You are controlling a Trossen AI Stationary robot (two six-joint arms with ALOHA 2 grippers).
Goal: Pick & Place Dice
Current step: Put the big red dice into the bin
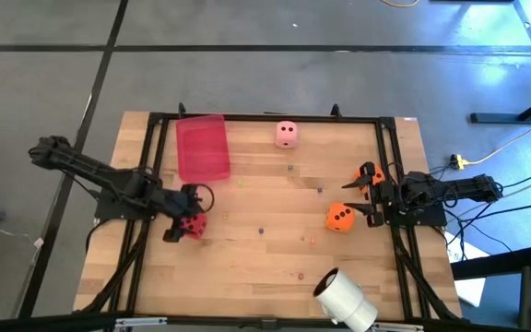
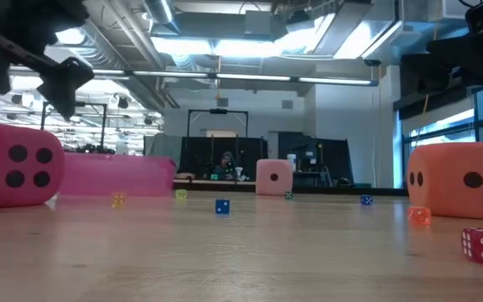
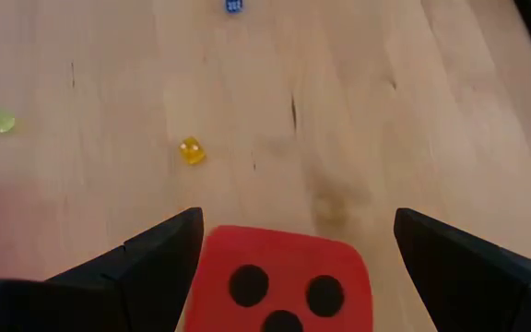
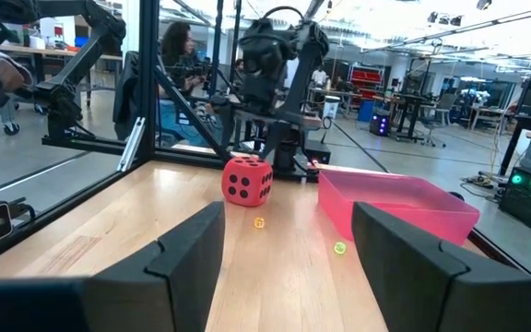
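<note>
On the wooden desk (image 1: pixel 265 249), the left gripper (image 1: pixel 188 224) hangs over the red die (image 1: pixel 192 224), fingers spread wide to either side without gripping it. The pink tray (image 1: pixel 202 148) lies just beyond the red die, and the pale pink die (image 1: pixel 287 135) sits farther right, near the far edge. 1 orange die (image 1: pixel 339 218) rests well right of the red die, just beside the right gripper (image 1: pixel 369 198), which stands partly open and empty; a 2nd orange die (image 1: pixel 371 174) sits close by it.
</note>
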